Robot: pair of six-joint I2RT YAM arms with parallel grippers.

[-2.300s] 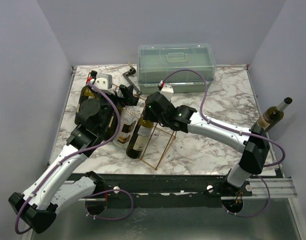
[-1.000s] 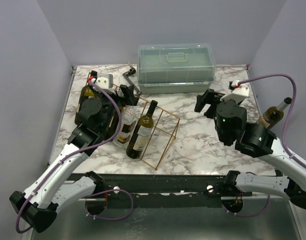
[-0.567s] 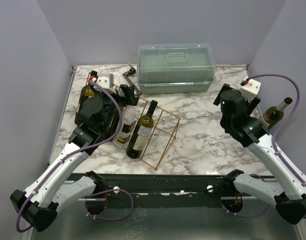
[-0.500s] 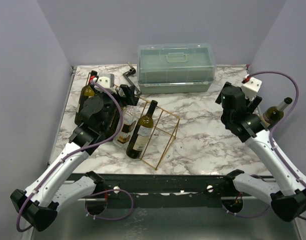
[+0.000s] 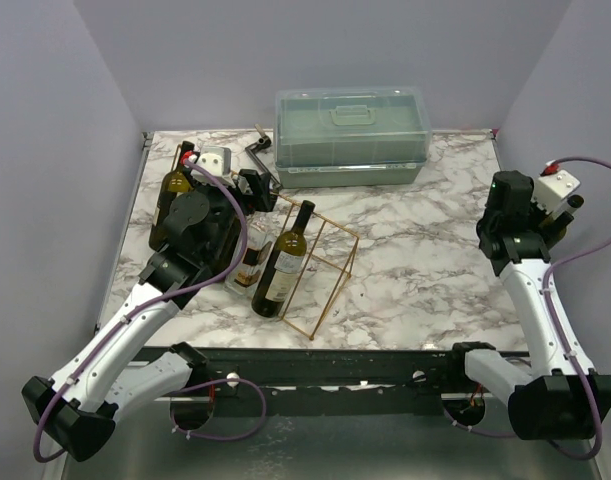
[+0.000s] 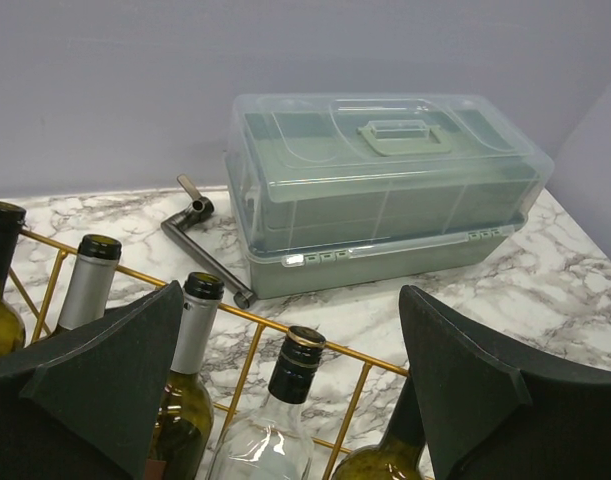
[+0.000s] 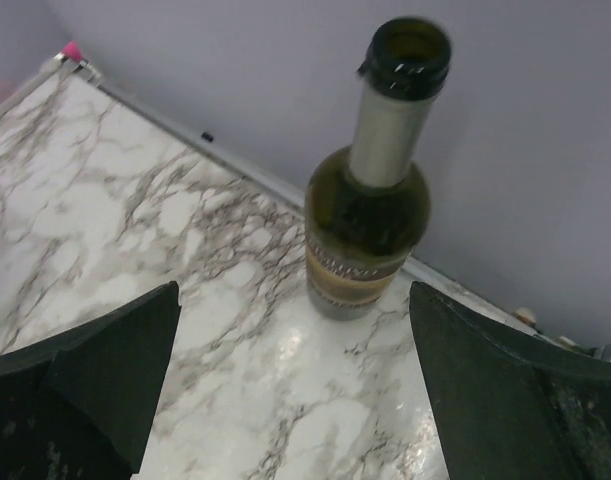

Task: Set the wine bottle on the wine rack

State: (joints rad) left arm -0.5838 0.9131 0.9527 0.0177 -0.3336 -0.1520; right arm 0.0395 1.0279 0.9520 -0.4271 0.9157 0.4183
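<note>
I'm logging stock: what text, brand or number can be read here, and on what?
Upright wine bottle, right wrist view: label band lettering too blurred to read.
Racked bottles: labels too small to read.
Green lidded box: no text visible.

Wine bottle [image 7: 368,225] standing on its base at far edge of desk [image 7: 135,230], just beside metal strip [image 7: 255,180] running along that edge; dark green glass, pale grey foil on neck, dark rim at mouth, slightly blurred; brown-gold label band low on body; desk white marble with grey veins; pink tab [image 7: 73,50] at far left corner; plain lilac wall [image 7: 215,60] behind; jaws dark, spread wide at lower corners of view, bottle ahead between them, untouched.
</note>
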